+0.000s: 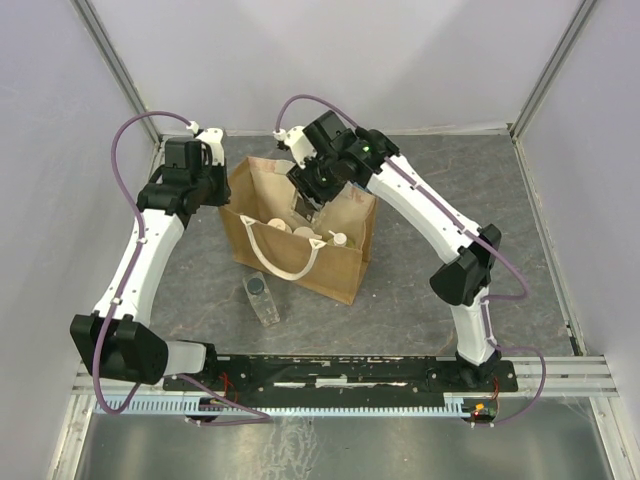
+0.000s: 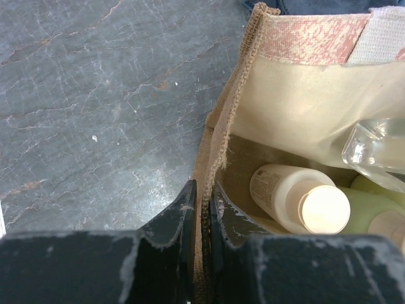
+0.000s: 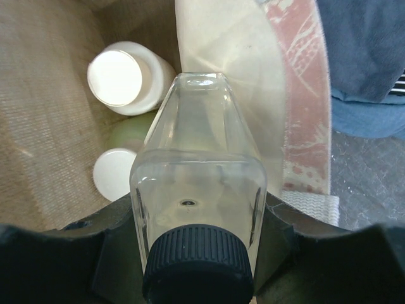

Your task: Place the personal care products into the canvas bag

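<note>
The tan canvas bag stands open mid-table. My left gripper is shut on its left rim; in the left wrist view the jaws pinch the woven edge. My right gripper hangs over the bag's mouth, shut on a clear rectangular bottle with a dark cap, base pointing down into the bag. Inside the bag are a cream white-topped bottle, a pale green bottle and another white cap. A second clear bottle with a dark cap lies on the table in front of the bag.
A blue and striped folded cloth lies just behind the bag. The bag's cream handle loops over its front wall. Grey enclosure walls stand at the left, right and back of the slate table.
</note>
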Controlling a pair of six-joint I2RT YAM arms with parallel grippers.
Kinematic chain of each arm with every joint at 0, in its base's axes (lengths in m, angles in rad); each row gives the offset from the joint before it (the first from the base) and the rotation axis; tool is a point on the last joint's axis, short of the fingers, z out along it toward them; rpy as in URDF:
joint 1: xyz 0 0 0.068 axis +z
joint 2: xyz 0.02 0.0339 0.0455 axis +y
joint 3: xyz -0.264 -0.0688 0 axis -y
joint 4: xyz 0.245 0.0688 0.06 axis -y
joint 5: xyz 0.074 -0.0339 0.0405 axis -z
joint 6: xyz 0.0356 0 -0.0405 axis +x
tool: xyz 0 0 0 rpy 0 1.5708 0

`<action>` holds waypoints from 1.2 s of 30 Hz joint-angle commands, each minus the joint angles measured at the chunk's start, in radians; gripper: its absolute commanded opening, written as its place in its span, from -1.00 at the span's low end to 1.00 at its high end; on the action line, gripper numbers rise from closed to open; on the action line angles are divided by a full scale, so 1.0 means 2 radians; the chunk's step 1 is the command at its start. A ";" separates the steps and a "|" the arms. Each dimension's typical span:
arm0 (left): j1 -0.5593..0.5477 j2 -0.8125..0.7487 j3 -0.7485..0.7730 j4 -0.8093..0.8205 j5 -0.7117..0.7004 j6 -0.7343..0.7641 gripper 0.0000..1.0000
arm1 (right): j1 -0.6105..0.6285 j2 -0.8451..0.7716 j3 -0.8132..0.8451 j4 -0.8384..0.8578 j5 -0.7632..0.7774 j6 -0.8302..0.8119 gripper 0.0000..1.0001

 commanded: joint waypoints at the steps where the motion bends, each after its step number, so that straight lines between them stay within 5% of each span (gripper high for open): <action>1: 0.001 0.003 0.023 0.018 -0.011 0.024 -0.64 | 0.005 -0.006 -0.002 0.030 0.019 -0.026 -0.99; 24: 0.001 -0.002 0.025 0.018 -0.011 0.018 -0.65 | 0.051 0.083 0.009 -0.009 0.050 -0.020 -0.98; 27: 0.002 -0.003 0.024 0.018 -0.010 0.017 -0.64 | 0.055 0.089 0.008 -0.016 0.057 -0.019 -0.72; 33: 0.001 -0.006 0.020 0.021 -0.007 0.014 -0.65 | 0.056 0.068 0.009 -0.003 0.051 -0.001 0.13; 36: 0.001 -0.007 0.017 0.023 -0.008 0.014 -0.64 | 0.056 0.050 0.030 -0.003 0.047 0.016 0.32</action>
